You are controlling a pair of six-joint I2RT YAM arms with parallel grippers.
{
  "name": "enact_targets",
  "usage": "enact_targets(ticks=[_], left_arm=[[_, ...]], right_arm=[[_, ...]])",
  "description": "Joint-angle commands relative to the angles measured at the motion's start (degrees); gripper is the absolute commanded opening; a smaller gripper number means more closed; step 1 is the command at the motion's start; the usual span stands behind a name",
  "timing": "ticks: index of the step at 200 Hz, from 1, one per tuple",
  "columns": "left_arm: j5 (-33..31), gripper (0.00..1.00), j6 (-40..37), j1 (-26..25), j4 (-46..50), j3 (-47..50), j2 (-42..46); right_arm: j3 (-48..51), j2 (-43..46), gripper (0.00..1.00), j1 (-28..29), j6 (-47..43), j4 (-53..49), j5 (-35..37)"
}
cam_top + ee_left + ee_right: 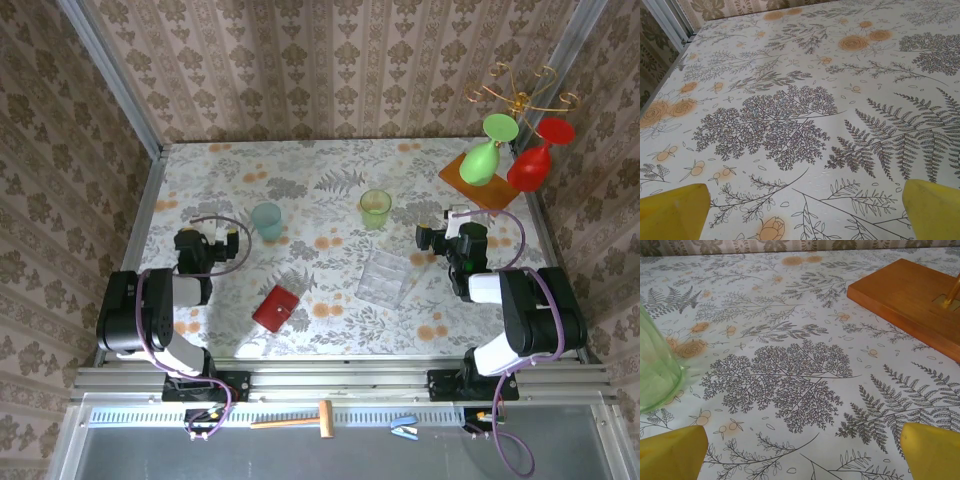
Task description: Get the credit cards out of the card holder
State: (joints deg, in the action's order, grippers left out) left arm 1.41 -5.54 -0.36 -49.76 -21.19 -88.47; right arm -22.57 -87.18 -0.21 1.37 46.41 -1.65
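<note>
Top external: I see the card holder [277, 307], red and folded shut, lying flat on the flowered table [330, 175]. It is near the front edge, left of centre, between the two arms. A clear plastic box [387, 277] lies to its right, apart from it. Farther back stand a teal cup [267, 220] and a green cup [375, 208]. A wooden base [487, 180] sits in the far right corner. The left gripper [205, 240] is left of the teal cup and well apart from the card holder. The right gripper [445, 238] is right of the box.

Left wrist: the yellow fingertips [671, 212] sit at the two bottom corners. Jaws wide, nothing between them but tablecloth.

Right wrist: the fingertips [932, 450] are likewise spread far apart, holding nothing. Green cup at left, wooden base at upper right.
</note>
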Motion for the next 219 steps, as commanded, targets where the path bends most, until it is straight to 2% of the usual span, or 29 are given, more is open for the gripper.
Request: enact_targets(ticks=[1,219], left_arm=[[-0.57,1.00,1.32,-0.43,-1.92,-1.58,-0.57],[-1.19,1.00,1.25,-0.78,-2.23,-1.40,-0.58]], right_arm=[[-1.07,-0.54,1.00,0.37,0.49,1.84,1.87],[-0.99,-0.45,1.00,0.30,0.48,1.97,1.83]])
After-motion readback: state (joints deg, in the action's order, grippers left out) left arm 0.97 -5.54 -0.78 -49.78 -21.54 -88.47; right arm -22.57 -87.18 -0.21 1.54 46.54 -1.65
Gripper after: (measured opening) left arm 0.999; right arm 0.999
